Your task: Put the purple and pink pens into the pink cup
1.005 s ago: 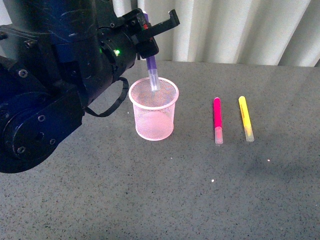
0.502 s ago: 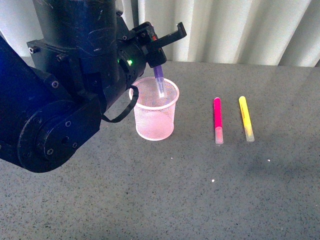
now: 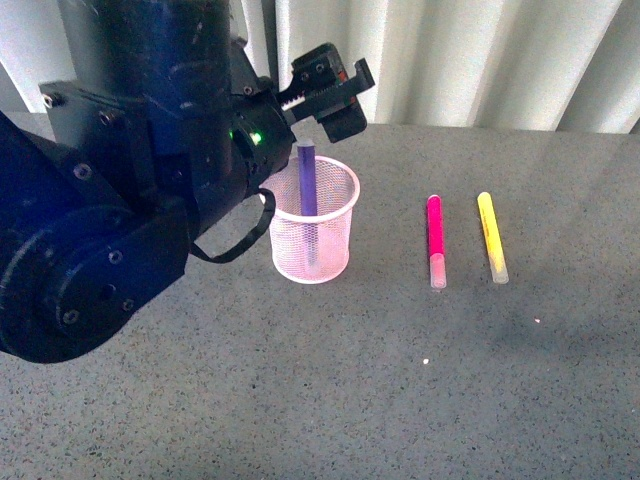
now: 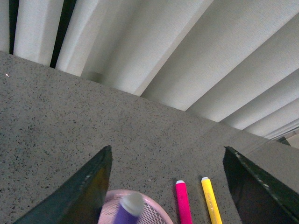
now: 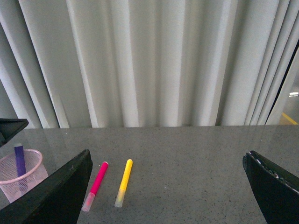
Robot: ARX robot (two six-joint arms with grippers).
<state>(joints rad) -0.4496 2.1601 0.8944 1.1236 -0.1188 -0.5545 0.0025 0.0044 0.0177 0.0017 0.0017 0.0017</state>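
Note:
The pink cup [image 3: 311, 236] stands upright on the grey table. Inside it the purple pen [image 3: 307, 183] stands nearly upright, its top poking above the rim. Just above and behind the pen hangs my left gripper [image 3: 345, 98], open and holding nothing. Its wrist view looks down between wide-apart fingers [image 4: 84, 191] onto the purple pen [image 4: 126, 212] and the cup's rim [image 4: 156, 213]. To the cup's right the pink pen [image 3: 435, 237] lies flat on the table, clear cap toward me. My right gripper [image 5: 168, 154] is open and empty, with the pink pen [image 5: 96, 183] and pink cup [image 5: 28, 179] ahead of it.
A yellow marker [image 3: 491, 235] lies parallel to the pink pen, just to its right. White pleated curtains [image 3: 480, 60] close off the far edge of the table. The left arm's dark bulk [image 3: 110, 200] fills the left side of the front view.
The left gripper has let go of the purple pen, which dropped from a tilted hold into the cup and now stands there. The gripper has opened above it.

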